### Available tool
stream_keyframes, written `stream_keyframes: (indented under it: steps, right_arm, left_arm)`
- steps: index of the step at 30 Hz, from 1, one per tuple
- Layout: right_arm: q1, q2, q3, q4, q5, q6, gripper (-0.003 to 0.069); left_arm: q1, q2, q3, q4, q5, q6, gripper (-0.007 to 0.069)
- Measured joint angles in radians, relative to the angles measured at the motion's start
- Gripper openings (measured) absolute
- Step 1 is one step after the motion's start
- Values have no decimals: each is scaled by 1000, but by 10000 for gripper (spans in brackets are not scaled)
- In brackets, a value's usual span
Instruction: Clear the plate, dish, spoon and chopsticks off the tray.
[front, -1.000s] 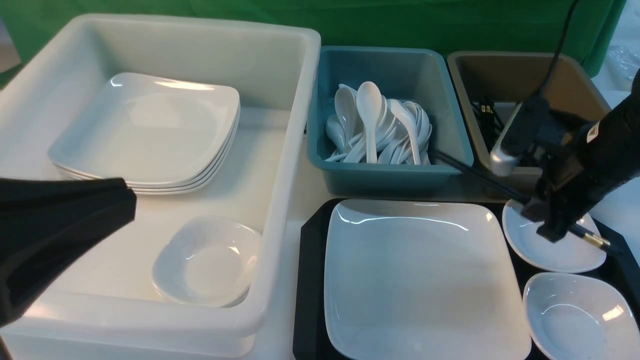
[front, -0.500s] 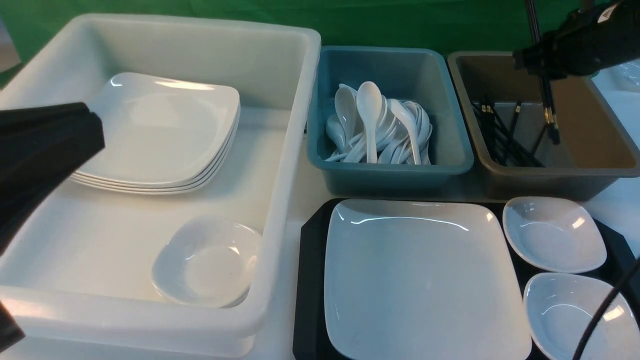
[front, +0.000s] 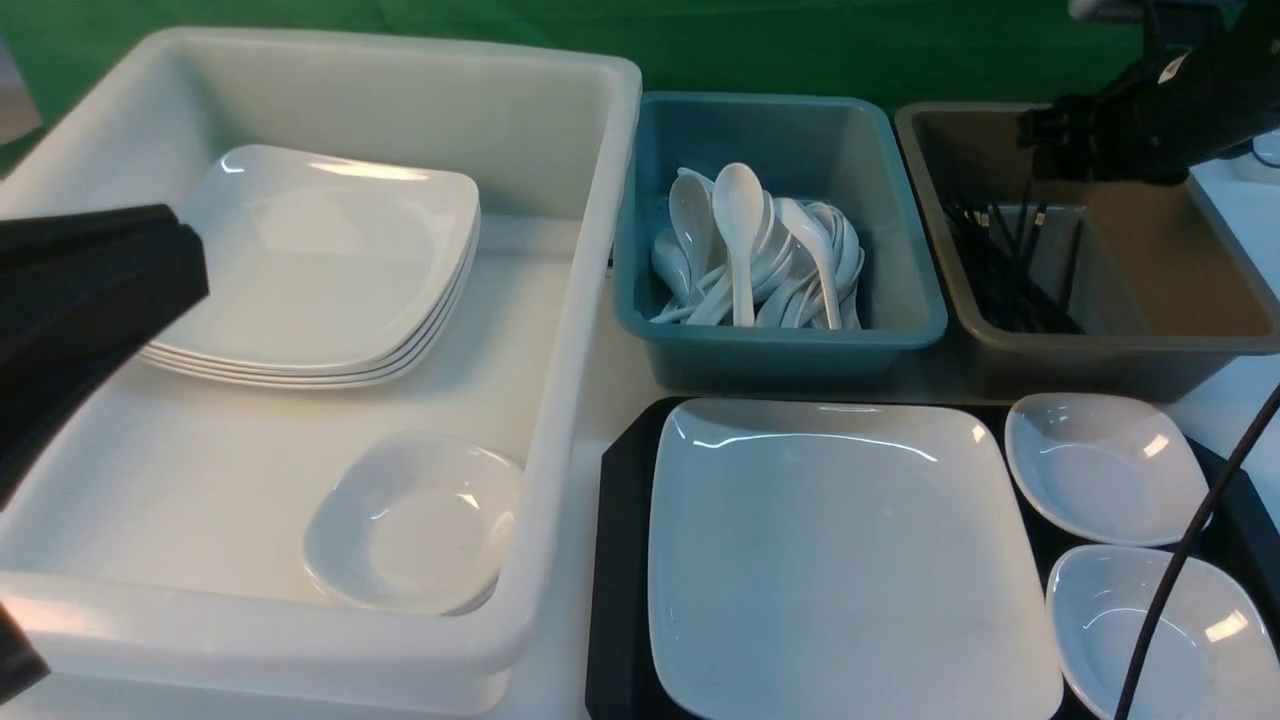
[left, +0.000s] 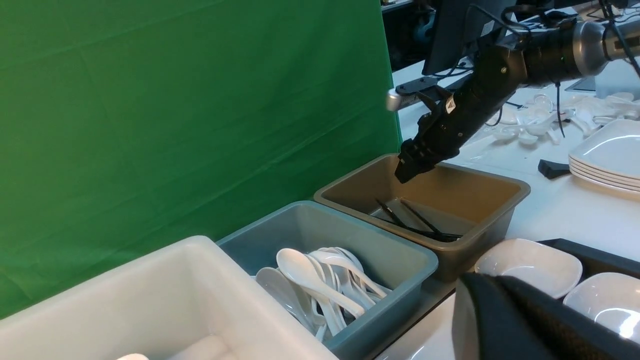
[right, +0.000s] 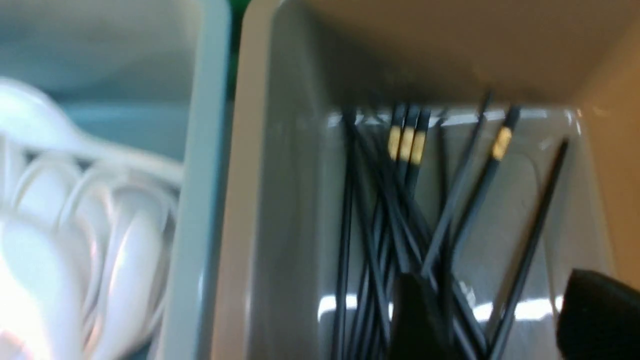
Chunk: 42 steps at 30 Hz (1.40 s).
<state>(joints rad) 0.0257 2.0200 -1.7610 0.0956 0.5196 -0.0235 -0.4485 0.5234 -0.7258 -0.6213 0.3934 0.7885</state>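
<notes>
Chopsticks (front: 1010, 285) now dropped in upper-right bin (front: 1100, 365); R fingers (right: 415, 320) apart, empty; L fingers (front: 100, 290) shut. Plate (front: 850, 560) looks glossy, slick: we'd pinch its rim.

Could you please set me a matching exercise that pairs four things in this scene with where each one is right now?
Column A
1. plate
2. spoons
3. chopsticks
4. right gripper

Column B
a. lying in the brown bin
b. on the tray
c. open, above the brown bin
d. piled in the teal bin

Pairs: 1-b, 2-d, 3-a, 4-c
</notes>
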Motion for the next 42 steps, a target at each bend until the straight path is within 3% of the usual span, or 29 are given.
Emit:
stream_keyframes:
  steps: [4, 6, 10, 16, 22, 25, 30, 36, 42]
  right_arm:
    - [2, -73, -1, -1, 147, -38, 267]
    - [18, -148, 5, -11, 291, -56, 165]
    - [120, -303, 128, -104, 480, -63, 129]
    - [330, -512, 432, -245, 614, -22, 188]
    - [479, -633, 734, -267, 617, -4, 387]
    - [493, -643, 872, -271, 555, 7, 436]
    - [495, -624, 1012, -273, 380, 16, 450]
    - [496, -618, 1039, -283, 290, 30, 453]
    - [496, -573, 1040, -374, 214, 30, 458]
  left_arm:
    - [0, 0, 0, 1, 15, -1, 10]
    - [0, 0, 0, 1, 58, -3, 10]
    - [0, 0, 0, 2, 184, -3, 10]
    - [0, 0, 0, 2, 293, -3, 10]
    - [0, 0, 0, 2, 302, 0, 10]
    - [0, 0, 0, 2, 302, -1, 10]
    - [0, 0, 0, 2, 302, -2, 10]
    - [0, 0, 0, 2, 302, -2, 10]
    - [0, 0, 0, 2, 302, -2, 10]
